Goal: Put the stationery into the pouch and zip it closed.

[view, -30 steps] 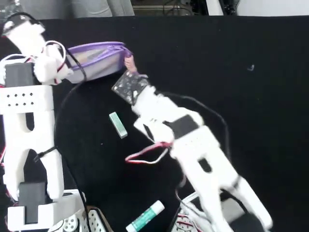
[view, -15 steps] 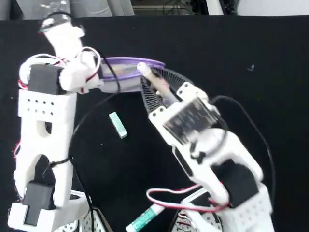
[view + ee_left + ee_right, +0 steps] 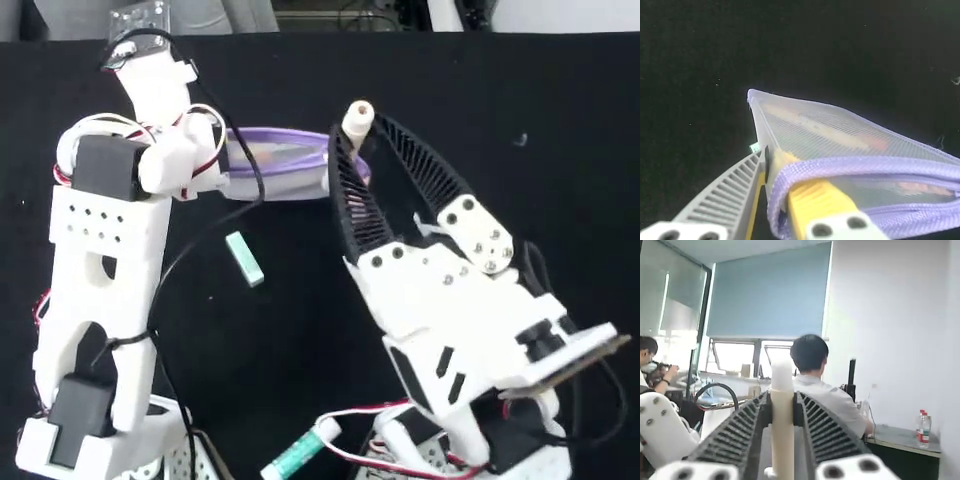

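Note:
A purple mesh pouch (image 3: 280, 165) hangs off the table, held at one end by my left gripper (image 3: 222, 165). In the left wrist view the pouch (image 3: 840, 135) has orange and pink items inside, and my left gripper (image 3: 767, 155) is shut on its zipper edge. My right gripper (image 3: 355, 135) is raised beside the pouch's other end and points upward, shut on a cream stick (image 3: 357, 115). The right wrist view has the cream stick (image 3: 782, 425) upright between the black ribbed fingers (image 3: 740, 425) of my right gripper (image 3: 782, 397). A green eraser (image 3: 244, 258) lies on the table below the pouch.
A green and white glue stick (image 3: 300, 452) lies at the table's front edge between the two arm bases. Red and white cables (image 3: 360, 425) trail near the right arm's base. The black table surface (image 3: 540, 150) spreads out to the right.
My right gripper rose from near the pouch's right end and tilted upward with the stick in it. My left arm moved right, carrying the pouch with it.

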Tool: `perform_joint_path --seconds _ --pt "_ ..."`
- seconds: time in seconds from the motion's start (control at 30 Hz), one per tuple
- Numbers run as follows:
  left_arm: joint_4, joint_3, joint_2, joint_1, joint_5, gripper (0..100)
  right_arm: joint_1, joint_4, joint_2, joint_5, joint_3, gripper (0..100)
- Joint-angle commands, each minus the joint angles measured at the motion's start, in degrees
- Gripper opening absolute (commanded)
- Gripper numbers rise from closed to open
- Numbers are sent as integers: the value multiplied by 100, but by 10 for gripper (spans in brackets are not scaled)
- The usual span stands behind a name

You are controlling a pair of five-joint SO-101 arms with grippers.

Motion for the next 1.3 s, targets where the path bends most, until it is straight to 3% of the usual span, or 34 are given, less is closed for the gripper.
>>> perform_joint_path --seconds 0.0,0.13,0.33,0.47,0.73,0.97,1.1,1.17,1.27 --pt "9 -453 -281 66 -62 29 70 -527 -101 -598 277 11" --pt "-18 -418 -281 31 -62 30 88 -897 -57 -1178 655 11" --pt "0 -418 -281 40 -62 30 105 -1837 -48 -1178 1112 11" --pt "9 -418 -281 57 -62 30 105 -1943 -40 -1160 1147 11" --pt "9 -409 -281 66 -62 30 105 -2673 620 -545 1279 11" --pt "9 -409 -281 31 -62 30 105 -3297 1156 -440 1842 11" --pt "0 -409 -273 31 -62 30 70 -3332 1147 202 2422 13" --pt "-9 -409 -255 31 -62 30 62 -3332 1147 475 2607 55" --pt "-18 -409 -229 22 -62 30 62 -3332 1147 404 2668 238"
